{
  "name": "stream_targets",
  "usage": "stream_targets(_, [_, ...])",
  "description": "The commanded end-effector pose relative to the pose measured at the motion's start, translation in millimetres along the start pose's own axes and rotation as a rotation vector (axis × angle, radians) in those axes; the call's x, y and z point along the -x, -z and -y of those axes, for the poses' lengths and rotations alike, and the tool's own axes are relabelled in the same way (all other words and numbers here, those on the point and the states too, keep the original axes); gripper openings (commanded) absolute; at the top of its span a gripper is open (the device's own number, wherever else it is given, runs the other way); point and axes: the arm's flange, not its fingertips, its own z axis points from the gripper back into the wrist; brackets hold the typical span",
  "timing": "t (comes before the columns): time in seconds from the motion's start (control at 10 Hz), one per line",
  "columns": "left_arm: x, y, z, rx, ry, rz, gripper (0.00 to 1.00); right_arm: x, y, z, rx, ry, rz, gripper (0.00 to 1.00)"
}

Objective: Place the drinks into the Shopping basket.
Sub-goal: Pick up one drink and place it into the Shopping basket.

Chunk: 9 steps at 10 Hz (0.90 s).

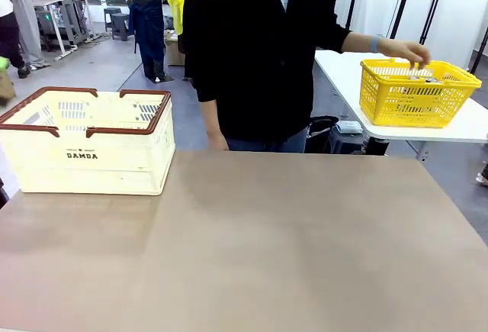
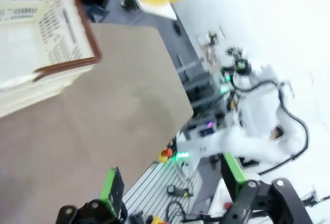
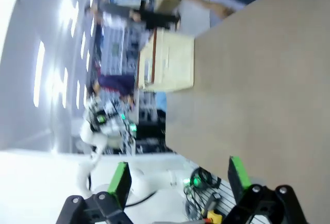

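Shopping basket (image 1: 91,149) sitting at table's (image 1: 305,256) far-left corner. Person's hand (image 1: 408,51) reaching into yellow basket (image 1: 415,95) beyond table's far-right corner. Left gripper (image 2: 171,175), right gripper (image 3: 179,172) hanging spread, empty. Judging pre-pick step: next move needing drinks within reach.

brown table (image 1: 305,256), cream Shopping basket (image 1: 88,149) on it

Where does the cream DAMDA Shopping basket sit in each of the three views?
Front view: the Shopping basket stands at picture left, on the far left corner of the table.
Left wrist view: Shopping basket in the upper left corner, cut by the picture's edge.
Right wrist view: Shopping basket at upper middle, rolled sideways.
Shared landmark: the tan table it stands on.
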Motion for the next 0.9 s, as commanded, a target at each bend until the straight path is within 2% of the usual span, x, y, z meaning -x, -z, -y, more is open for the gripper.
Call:
stream_targets(0.0, [-4.2, -32.4, -60.0, 0.090, -0.121, 0.114, 1.00, 4.9, -36.2, 34.2, -0.092, 0.062, 0.129, 1.00])
stream_targets(0.2, [21.9, -74.7, -110.9, 0.180, -0.204, 0.241, 1.00, 17.5, -71.4, 66.3, -0.126, 0.146, 0.221, 1.00])
stream_targets(0.4, [38.1, -92.0, -140.4, 0.201, -0.258, 0.298, 1.00, 20.3, -80.2, 90.5, -0.148, 0.198, 0.249, 1.00])
stream_targets(0.5, [30.7, -79.0, -127.9, 0.196, -0.264, 0.299, 1.00, 18.6, -76.5, 93.4, -0.135, 0.201, 0.251, 1.00])
stream_targets(0.6, [23.0, -68.3, -120.2, 0.098, -0.252, 0.299, 1.00, 17.4, -66.2, 88.6, -0.023, 0.155, 0.276, 1.00])
stream_targets(0.7, [48.9, -88.9, -143.7, 0.185, -0.285, 0.308, 1.00, 25.9, -85.3, 93.6, -0.115, 0.235, 0.249, 1.00])
stream_targets(0.8, [48.9, -88.9, -143.7, 0.185, -0.285, 0.308, 1.00, 25.9, -85.3, 93.6, -0.115, 0.235, 0.249, 1.00])
